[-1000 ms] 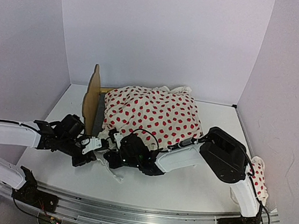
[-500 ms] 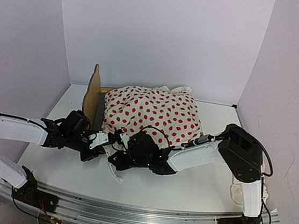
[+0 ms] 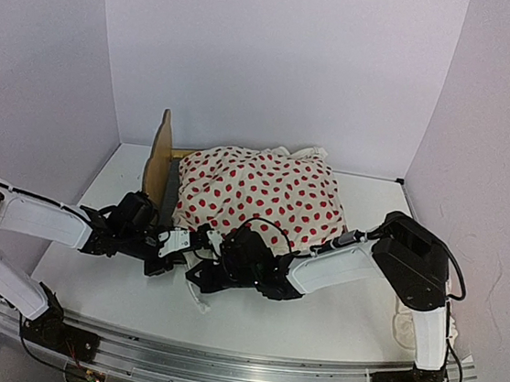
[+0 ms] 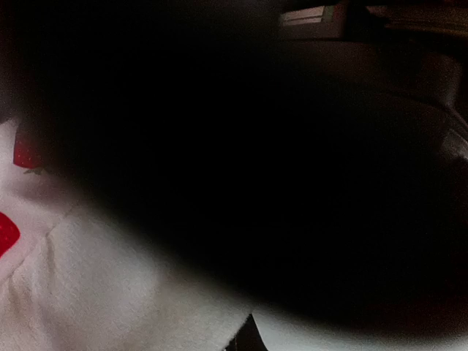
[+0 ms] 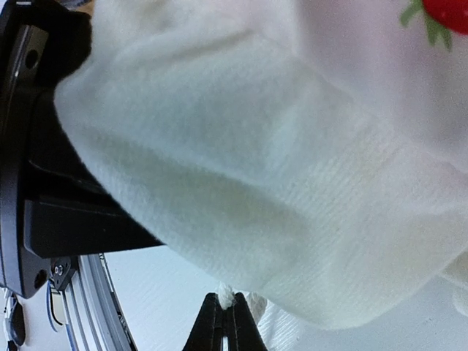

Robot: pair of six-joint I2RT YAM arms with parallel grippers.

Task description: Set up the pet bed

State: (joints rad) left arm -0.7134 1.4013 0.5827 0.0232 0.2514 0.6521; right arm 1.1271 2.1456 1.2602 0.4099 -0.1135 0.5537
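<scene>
The pet bed's plywood headboard (image 3: pixel 157 163) stands upright at the left, with a strip of dark grey base (image 3: pixel 169 198) beside it. The white red-dotted duvet (image 3: pixel 264 194) lies heaped over the rest of the frame. Both grippers meet at the duvet's near left corner. My right gripper (image 3: pixel 203 261) is shut on a narrow white tie of the duvet (image 5: pixel 292 161); its fingertips (image 5: pixel 212 325) pinch the strip just above the table. My left gripper (image 3: pixel 178 242) comes in from the left. In the left wrist view its dark tips (image 4: pixel 248 338) are together at the edge of the duvet (image 4: pixel 110 292).
The small red-dotted pillow (image 3: pixel 403 320) lies at the right edge, mostly behind the right arm. A narrow white tie (image 3: pixel 199 297) trails onto the table in front of the grippers. The right arm's black body (image 4: pixel 292 161) fills most of the left wrist view. Walls enclose three sides.
My left gripper has moved right, toward the duvet corner and the right gripper. The right arm's elbow has swung up and right, and its gripper has shifted slightly right.
</scene>
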